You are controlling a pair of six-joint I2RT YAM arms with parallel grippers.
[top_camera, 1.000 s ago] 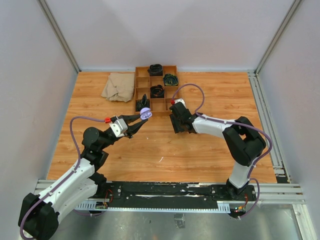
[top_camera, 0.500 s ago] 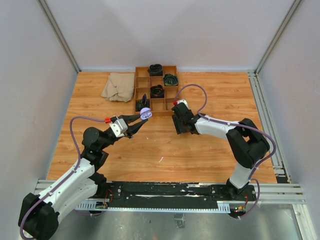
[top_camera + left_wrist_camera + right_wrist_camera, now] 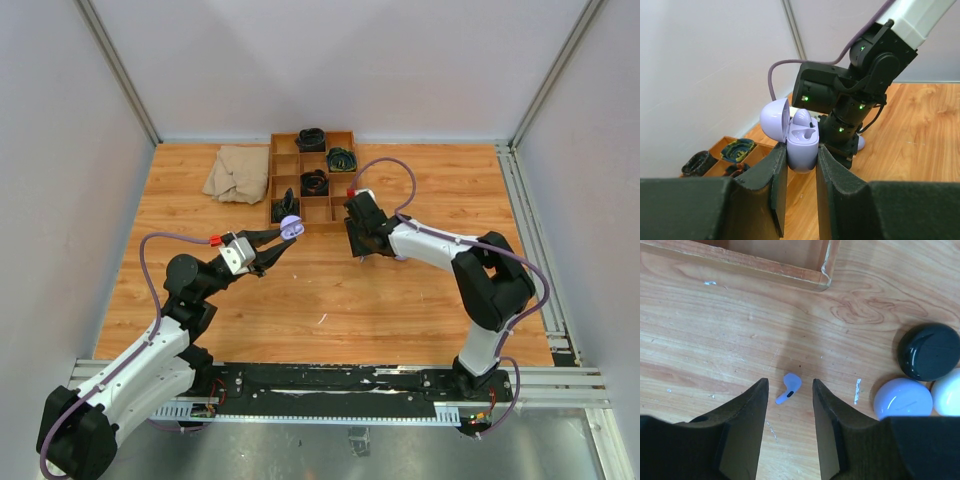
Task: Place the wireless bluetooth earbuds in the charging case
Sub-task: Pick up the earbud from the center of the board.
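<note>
My left gripper point(image 3: 283, 236) is shut on a lilac charging case point(image 3: 801, 147), held above the table with its lid point(image 3: 774, 117) flipped open. One lilac earbud point(image 3: 801, 118) sits in the case, beside a hollow socket. The same case point(image 3: 291, 227) shows near the tray's front edge in the top view. A second lilac earbud point(image 3: 789, 387) lies on the wood between the fingers of my right gripper point(image 3: 788, 391). Those jaws stand apart on either side of it and touch nothing. From above, my right gripper point(image 3: 359, 249) points down at the table right of the case.
Three round pucks lie right of the earbud: black point(image 3: 928, 351), lilac point(image 3: 903, 399), white point(image 3: 947, 399). A wooden compartment tray point(image 3: 272, 190) with coiled items stands at the back, its corner point(image 3: 812, 277) just beyond my right gripper. A beige cloth point(image 3: 237, 173) lies left of the tray.
My right arm has shifted slightly toward the tray and its jaws have narrowed around the earbud. The left arm and the case have not moved.
</note>
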